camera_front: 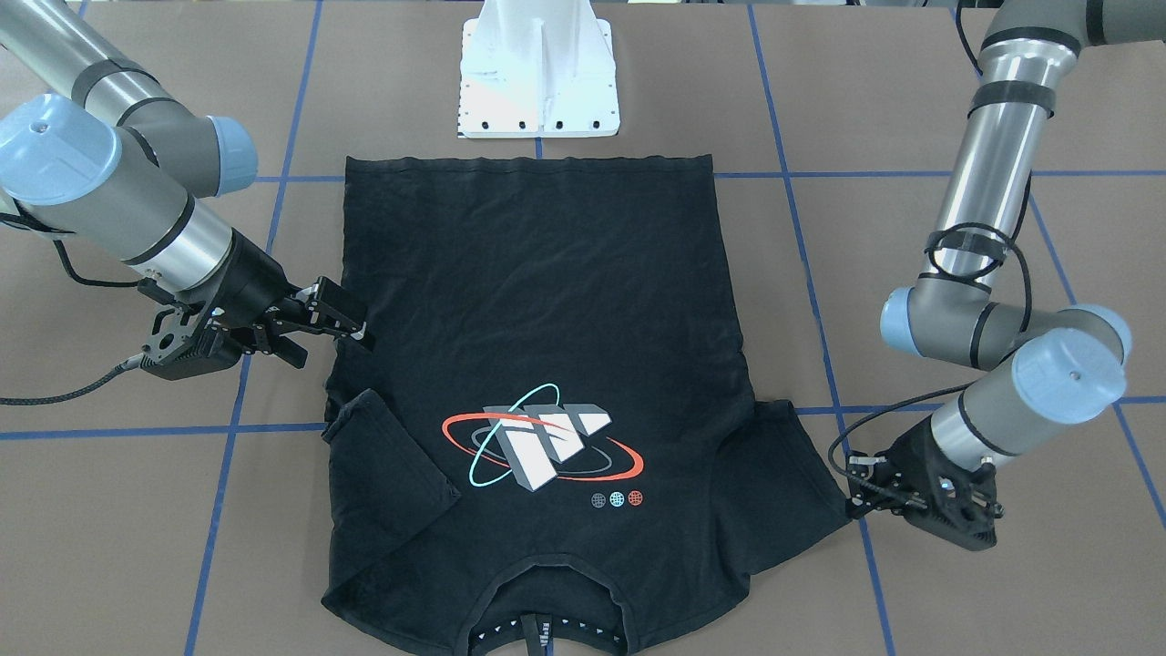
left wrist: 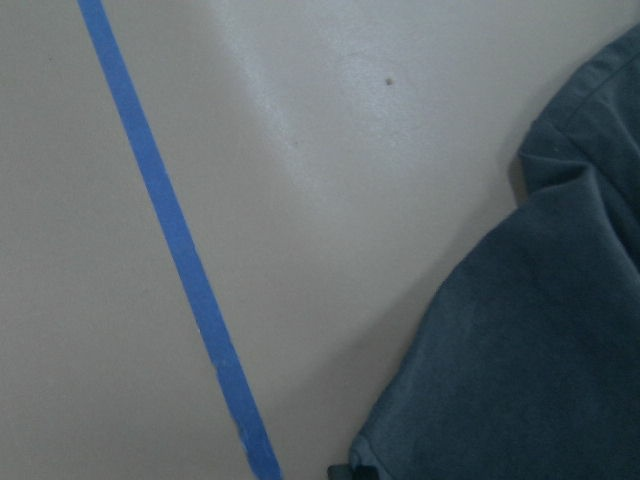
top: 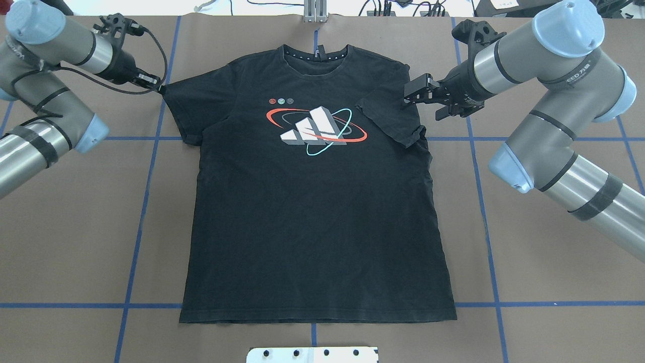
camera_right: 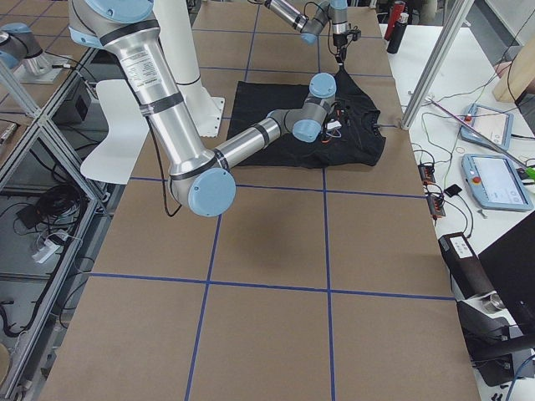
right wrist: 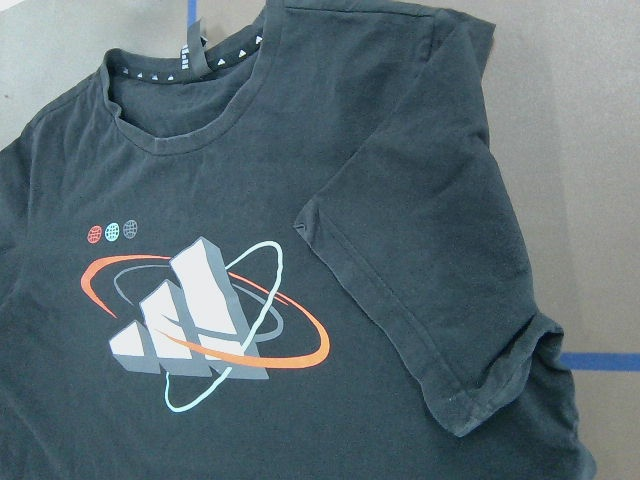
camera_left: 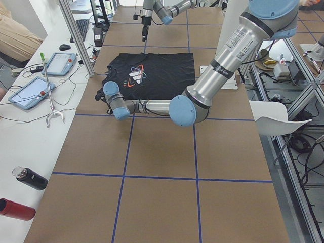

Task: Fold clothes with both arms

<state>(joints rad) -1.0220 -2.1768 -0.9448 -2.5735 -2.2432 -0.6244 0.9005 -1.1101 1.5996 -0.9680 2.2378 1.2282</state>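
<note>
Overhead exterior: the soft black T-shirt (top: 312, 212) lies flat, logo up, on the matte brown bench (top: 544, 282), one sleeve folded inward. The jaws of the right arm (top: 504, 65) stand wide by that sleeve. Those of the left arm (top: 75, 48), at the other sleeve, I cannot tell.

Brown table (top: 75, 227) with blue tape grid (top: 135, 242); black T-shirt (top: 312, 212) flat on it, white pedestal base (camera_front: 539, 82) near the hem.

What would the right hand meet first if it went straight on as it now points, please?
Probably the folded-over sleeve of the T-shirt, directly ahead of the right hand; its height unclear.
</note>
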